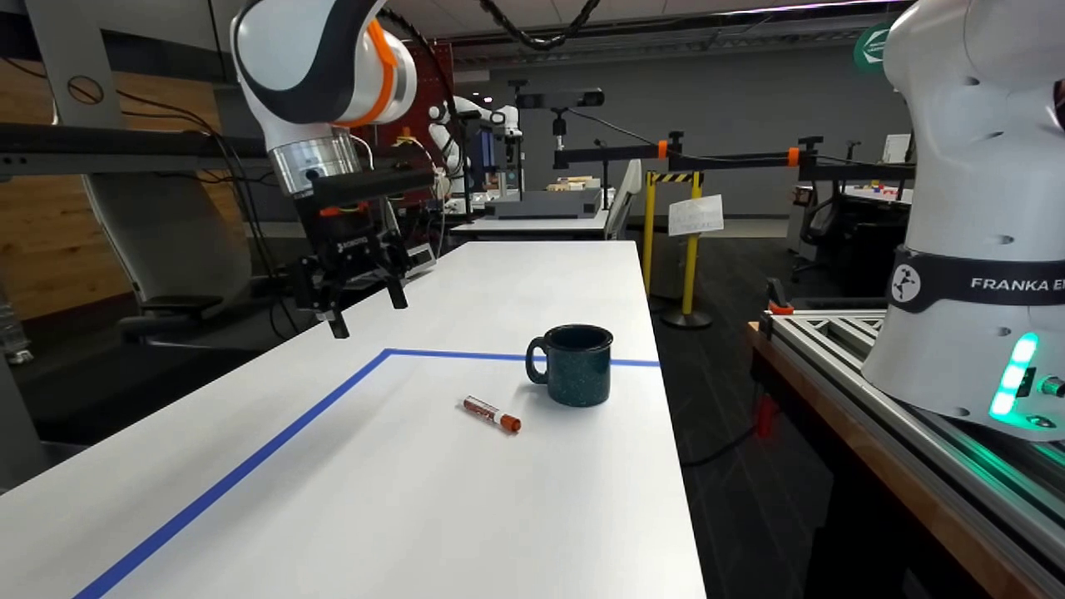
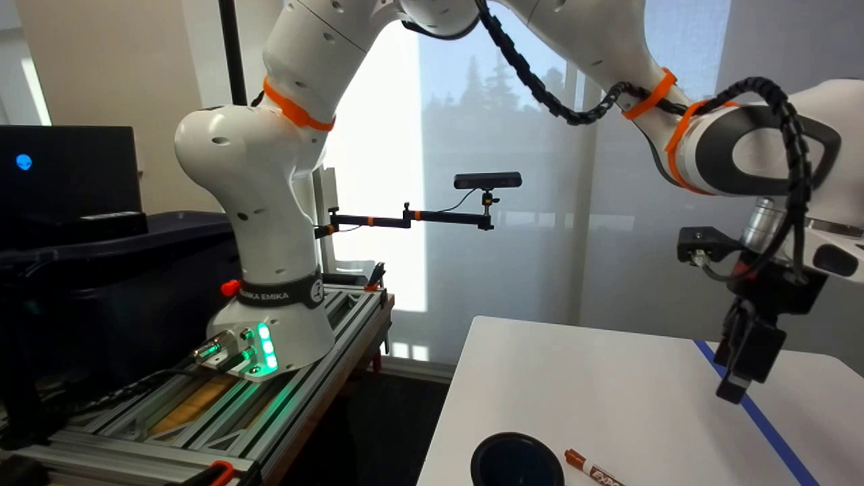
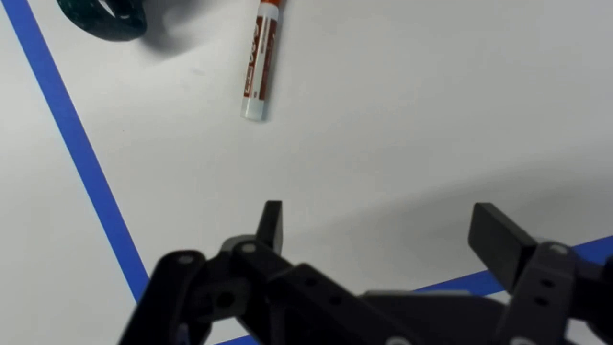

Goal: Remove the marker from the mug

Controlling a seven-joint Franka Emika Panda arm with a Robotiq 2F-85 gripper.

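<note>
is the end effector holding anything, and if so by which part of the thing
Nothing is held: the end effector is open and empty, while the marker and the mug rest on the table.

Daylight is diffused by a blind point(image 2: 466, 135) in an exterior view; soft shadows are cast on the table point(image 3: 364, 120), and rails point(image 2: 287, 401) are tinted green by lamps point(image 2: 268, 347).

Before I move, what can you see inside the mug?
In an exterior view, the mug shows just a dark interior; nothing sticks out of it. The picture's edge cuts off part, so I can't confirm its bottom. The marker lies beside it on the table.
</note>
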